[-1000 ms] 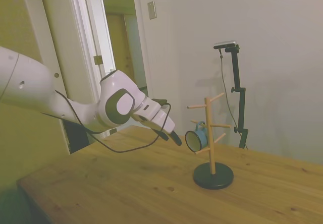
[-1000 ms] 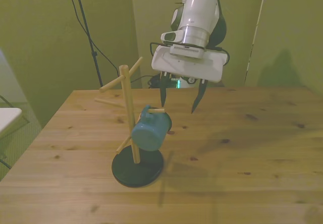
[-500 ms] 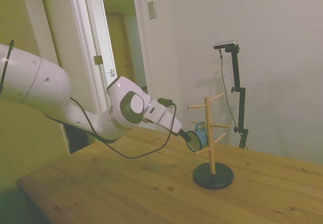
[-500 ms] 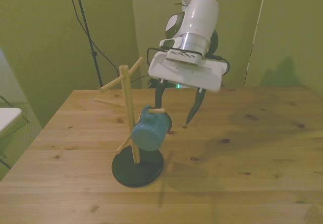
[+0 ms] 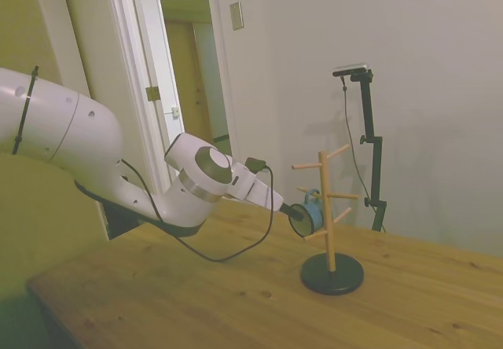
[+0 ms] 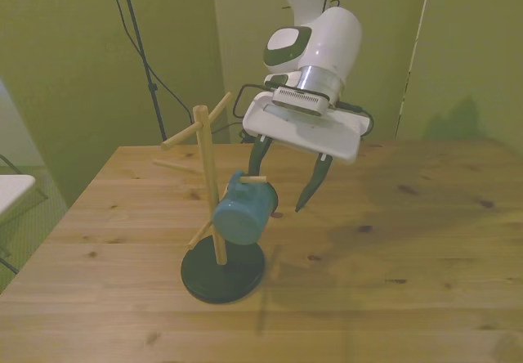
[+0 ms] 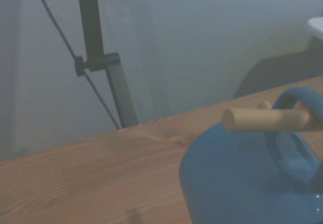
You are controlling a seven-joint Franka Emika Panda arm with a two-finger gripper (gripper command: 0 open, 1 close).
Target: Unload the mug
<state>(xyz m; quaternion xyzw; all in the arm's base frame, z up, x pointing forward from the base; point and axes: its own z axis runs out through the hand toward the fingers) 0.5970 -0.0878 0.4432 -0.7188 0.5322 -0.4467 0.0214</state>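
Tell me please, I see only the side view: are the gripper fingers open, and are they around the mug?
Observer: The front view shows the gripper open, fingers spread wide. One finger is just behind the mug; the other hangs free on the front view's right. They do not close on it.
Operator: How does the mug hang?
Observer: In the wrist view its loop handle is threaded over a wooden peg of the peg rack.
Operator: Where does the mug's opening point?
Observer: Away from the front camera, toward the gripper; the front view shows only its closed bottom and side.
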